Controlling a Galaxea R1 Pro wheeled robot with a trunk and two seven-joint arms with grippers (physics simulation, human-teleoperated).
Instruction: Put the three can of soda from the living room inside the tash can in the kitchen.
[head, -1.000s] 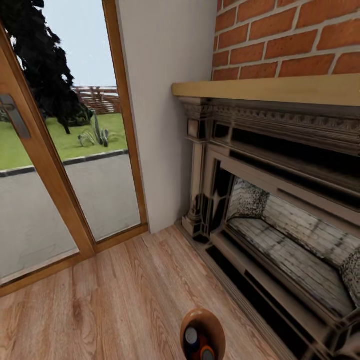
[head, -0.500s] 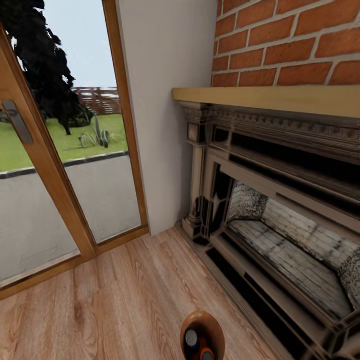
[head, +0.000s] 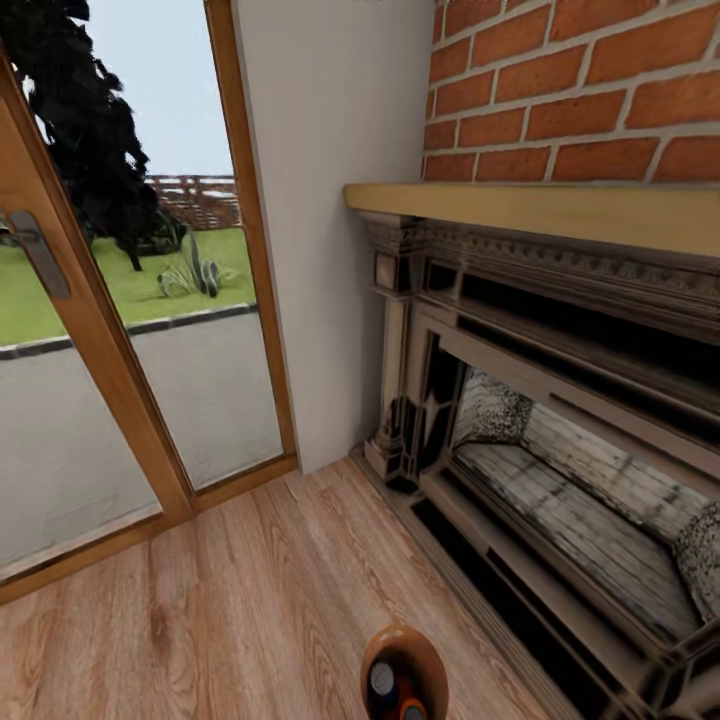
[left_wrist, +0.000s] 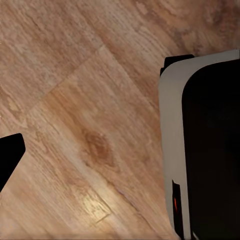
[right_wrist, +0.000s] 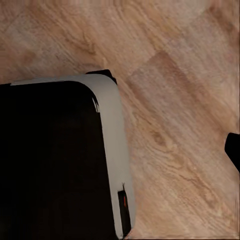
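The tash can (head: 427, 654) sits at the bottom edge of the head view, cut off by the frame, its glossy brown rim and inside showing. Inside it stand a dark blue can of soda (head: 382, 680) with a grey top and an orange can of soda (head: 412, 710); a third can is hidden. In the left wrist view one black fingertip (left_wrist: 9, 156) hangs over the wood floor. The right wrist view likewise shows a single black fingertip (right_wrist: 233, 150) over the floor. Neither view shows how the jaws stand.
An ornate dark fireplace (head: 560, 420) with a wooden mantel (head: 540, 205) and red brick chimney (head: 580, 80) fills the right. A glass door (head: 130, 350) in a wood frame stands at left, a pale wall (head: 330, 200) between. My white and black base (left_wrist: 210, 150) (right_wrist: 50, 160) rests on the floor.
The near things in the head picture have slid down a little, so the camera has risen. The bin sits lower at the frame's edge. Nothing else has moved.
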